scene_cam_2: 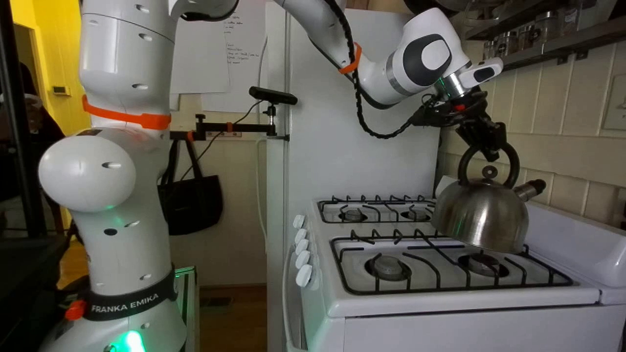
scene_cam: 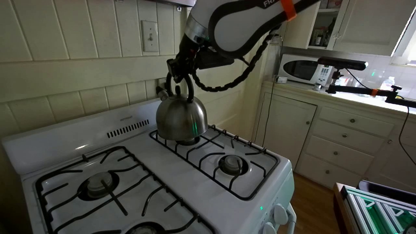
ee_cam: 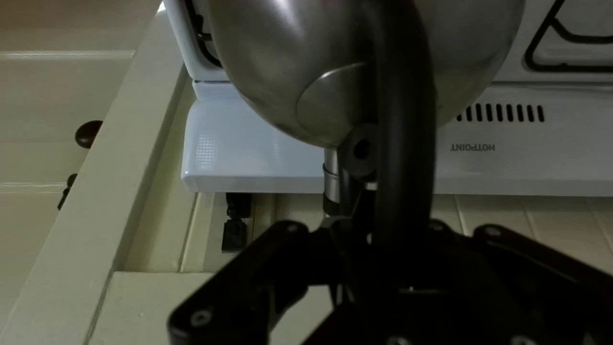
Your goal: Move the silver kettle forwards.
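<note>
Wrist view, top centre: there's the silver kettle (ee_cam: 287,62), gripper (ee_cam: 376,230) clenched round its handle (ee_cam: 407,134)! Stiff steel, likely slick, maybe swingy; that handle's top looks the right hold.

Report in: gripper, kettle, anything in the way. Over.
Gripper: jaws shut on handle. Silver kettle: held tilted above a rear burner. Possible snag: grate bars below.
</note>
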